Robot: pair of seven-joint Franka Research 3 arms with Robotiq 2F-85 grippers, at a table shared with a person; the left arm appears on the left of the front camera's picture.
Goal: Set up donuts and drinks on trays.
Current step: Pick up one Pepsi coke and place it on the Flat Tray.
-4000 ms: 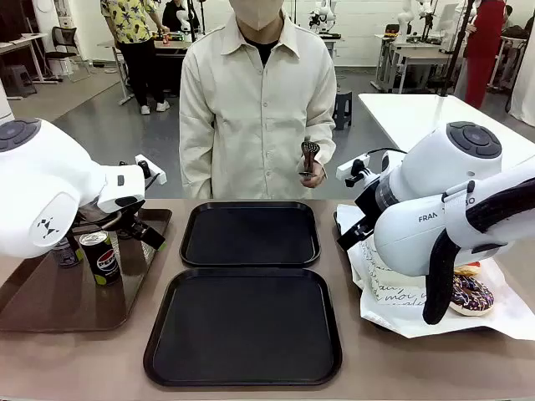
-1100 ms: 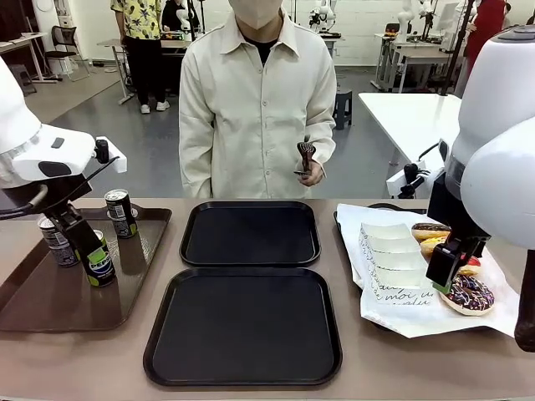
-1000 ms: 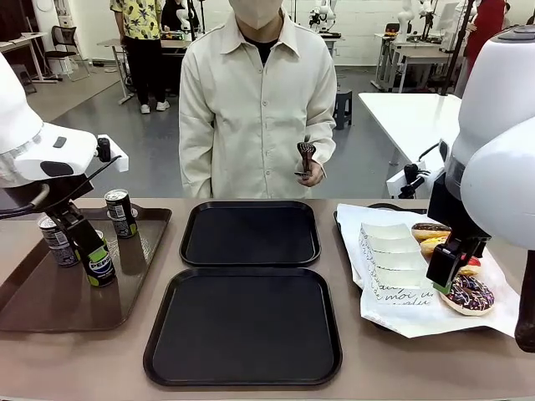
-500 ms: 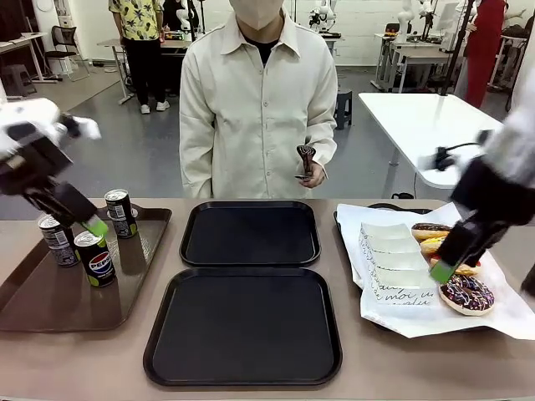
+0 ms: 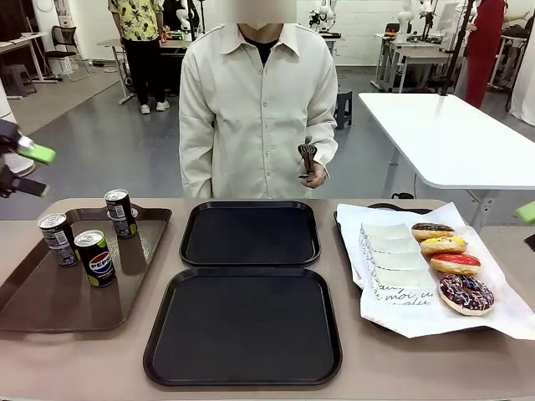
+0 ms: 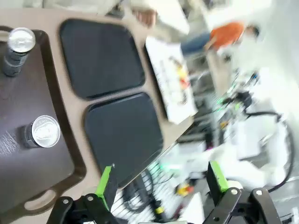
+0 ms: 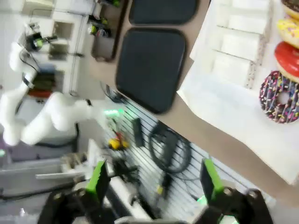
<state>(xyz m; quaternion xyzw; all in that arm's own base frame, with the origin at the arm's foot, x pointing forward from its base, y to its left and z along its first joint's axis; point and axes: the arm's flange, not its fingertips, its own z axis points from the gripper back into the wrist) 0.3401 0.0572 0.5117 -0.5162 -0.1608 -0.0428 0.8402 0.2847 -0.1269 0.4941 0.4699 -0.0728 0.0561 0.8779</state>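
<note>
We judge the setting-up has not begun. Both black rounded plastic trays, the far one (image 5: 251,235) and the near one (image 5: 242,327), lie bare at the middle of the desk (image 5: 84,359). Three slim black Pepsi cans (image 5: 96,258) stand on the larger brown tray (image 5: 50,305) at the left edge. Four iced donuts (image 5: 456,264) lie on the white paper sheet (image 5: 418,322) by the right edge, beside folded white paper sleeves (image 5: 393,259). Our left hand (image 6: 161,173) hangs high by the left edge, released, with nothing between its green pads (image 6: 106,186). Our right hand (image 7: 153,171), off the right edge, is likewise spread and empty. Next, we think, one hand must descend, straddle a can or donut, and close.
</note>
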